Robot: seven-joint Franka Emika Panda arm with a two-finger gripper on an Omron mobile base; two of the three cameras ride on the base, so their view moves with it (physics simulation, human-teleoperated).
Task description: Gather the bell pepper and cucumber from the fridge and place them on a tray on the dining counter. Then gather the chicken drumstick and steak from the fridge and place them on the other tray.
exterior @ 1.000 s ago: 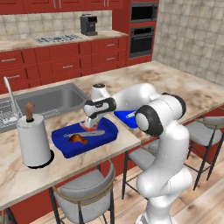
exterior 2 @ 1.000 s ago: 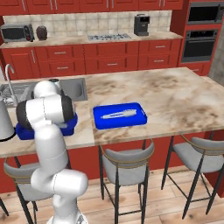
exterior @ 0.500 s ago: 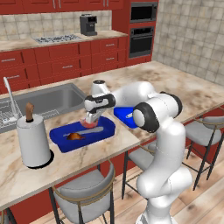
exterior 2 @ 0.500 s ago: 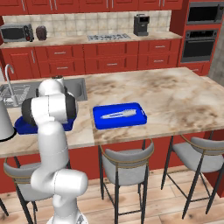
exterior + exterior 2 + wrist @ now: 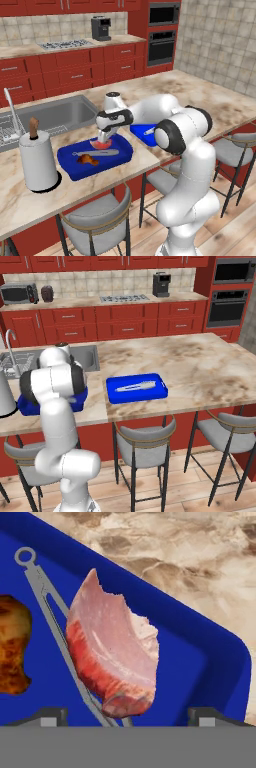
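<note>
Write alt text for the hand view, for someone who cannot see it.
A pink steak lies in a blue tray, between the open jaws of the gripper, partly over grey metal tongs. A brown chicken drumstick sits at the left edge; the marbled dining counter lies beyond the tray.

The robot is a glossy white jointed arm (image 5: 185,165) built from fat rounded cylindrical segments, each meeting the next at a dark charcoal ring that shows as a black disc or band on the elbow and shoulder housings. Its shell is smooth and plain, narrowing from a bulky base column to a slimmer forearm and a short wrist capped by a small white knob. The end effector (image 5: 105,137) is a compact dark grey block, with two small squared dark fingertips (image 5: 50,716) carrying pale grey pads.
</note>
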